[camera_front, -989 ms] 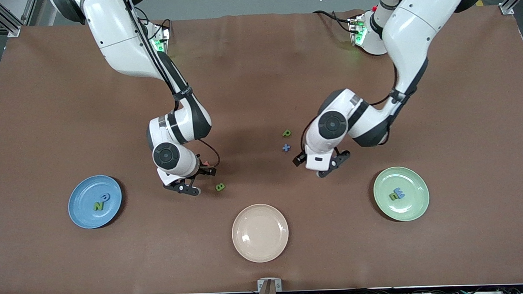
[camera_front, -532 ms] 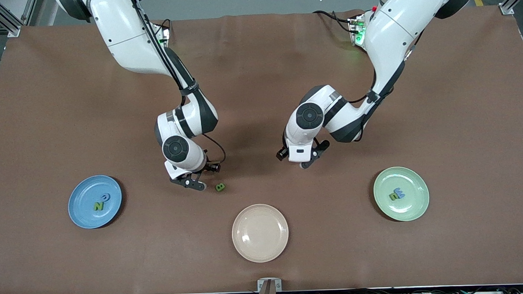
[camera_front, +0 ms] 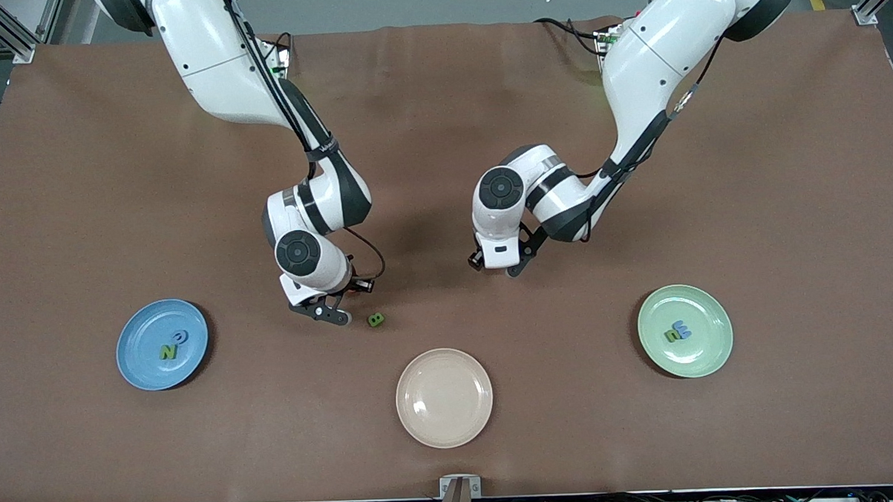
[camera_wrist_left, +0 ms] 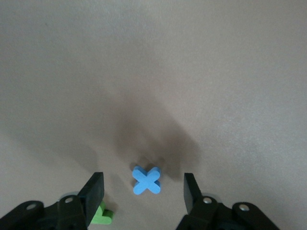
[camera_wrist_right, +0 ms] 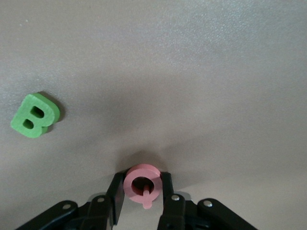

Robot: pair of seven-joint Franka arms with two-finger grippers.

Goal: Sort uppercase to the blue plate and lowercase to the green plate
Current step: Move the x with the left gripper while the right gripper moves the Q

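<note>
Front view: right gripper (camera_front: 335,312) is low at the table mid-way along it, between the blue plate (camera_front: 144,363) and the green B (camera_front: 375,320), which lies on the brown mat (camera_front: 442,132) just beside the gripper. Right wrist view: jaws are pinching the pink Q (camera_wrist_right: 142,182) from both sides, pads touching its ring; the B (camera_wrist_right: 34,116) lies flat, apart from it. Left gripper (camera_front: 495,268) is low at the mat near the table's middle, toward the left arm's end from the right gripper; its wrist hides what is under it in the front view. Left wrist view: jaws spread, one finger (camera_wrist_left: 92,193) to each side of the blue x (camera_wrist_left: 146,180), not touching it; the x lies flat on the mat. A green letter (camera_wrist_left: 103,215) pokes out beside one finger, mostly hidden, shape not readable. Blue plate sits toward the right arm's end, holding a green N (camera_front: 168,351) and a blue C-like letter (camera_front: 180,337), close together. Green plate (camera_front: 710,353) sits toward the left arm's end, holding a green n (camera_front: 673,335) and a blue m-like letter (camera_front: 684,330), touching or nearly so. Cream plate (camera_front: 444,397) sits between the two, nearer the front camera than both, and nearer than the B.
</note>
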